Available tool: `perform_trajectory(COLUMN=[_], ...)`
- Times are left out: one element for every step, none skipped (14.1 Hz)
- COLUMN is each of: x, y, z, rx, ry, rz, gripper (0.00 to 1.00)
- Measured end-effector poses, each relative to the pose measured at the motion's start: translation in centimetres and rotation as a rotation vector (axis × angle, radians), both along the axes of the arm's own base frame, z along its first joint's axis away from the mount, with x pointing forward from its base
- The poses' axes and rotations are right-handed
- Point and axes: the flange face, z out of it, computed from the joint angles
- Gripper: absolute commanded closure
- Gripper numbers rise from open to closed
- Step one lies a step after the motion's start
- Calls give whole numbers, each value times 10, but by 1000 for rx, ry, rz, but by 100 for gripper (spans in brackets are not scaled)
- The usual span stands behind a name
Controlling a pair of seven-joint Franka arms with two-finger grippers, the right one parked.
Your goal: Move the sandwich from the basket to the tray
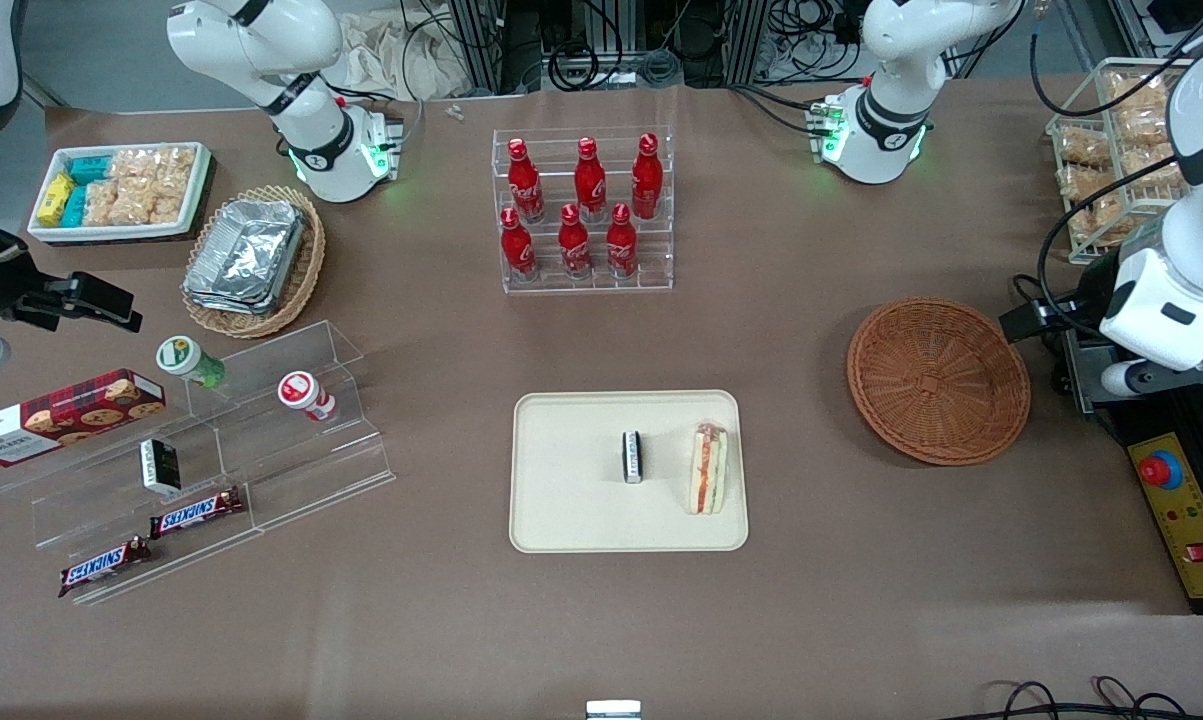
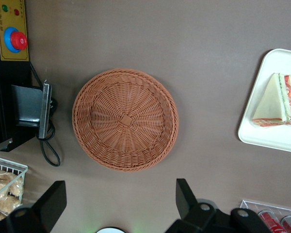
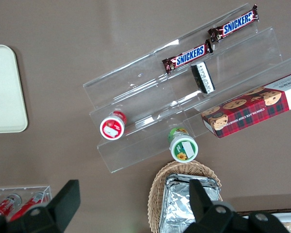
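The sandwich [image 1: 707, 468] lies on its side on the beige tray [image 1: 571, 510], at the tray's end nearest the basket; its orange and green filling shows along the edge. The left wrist view also shows the sandwich [image 2: 276, 104] on the tray [image 2: 266, 138]. The round reddish-brown wicker basket [image 1: 938, 380] is empty, as the left wrist view of the basket [image 2: 125, 119] confirms. My left gripper [image 1: 1036, 322] hangs beside the basket, toward the working arm's end of the table. In the left wrist view the gripper [image 2: 120, 191] is open wide and holds nothing.
A small black-and-white packet [image 1: 632, 457] stands on the tray beside the sandwich. A rack of red bottles [image 1: 586, 215] stands farther from the camera than the tray. A wire rack of snack bags [image 1: 1111, 150] and a control box with a red button [image 1: 1176, 500] flank the gripper.
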Motion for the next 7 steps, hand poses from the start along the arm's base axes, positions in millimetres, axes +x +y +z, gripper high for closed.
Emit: perform_trajectory(x=[1, 2, 4, 4, 5, 4, 4], y=[0, 0, -1, -1, 1, 2, 3], z=[-2, -5, -6, -7, -7, -6, -5], rx=[8, 14, 4, -9, -15, -18, -20], ry=[1, 3, 4, 4, 2, 2, 0], rz=[4, 11, 20, 31, 36, 34, 34], gripper=[0, 0, 0, 0, 0, 0, 0])
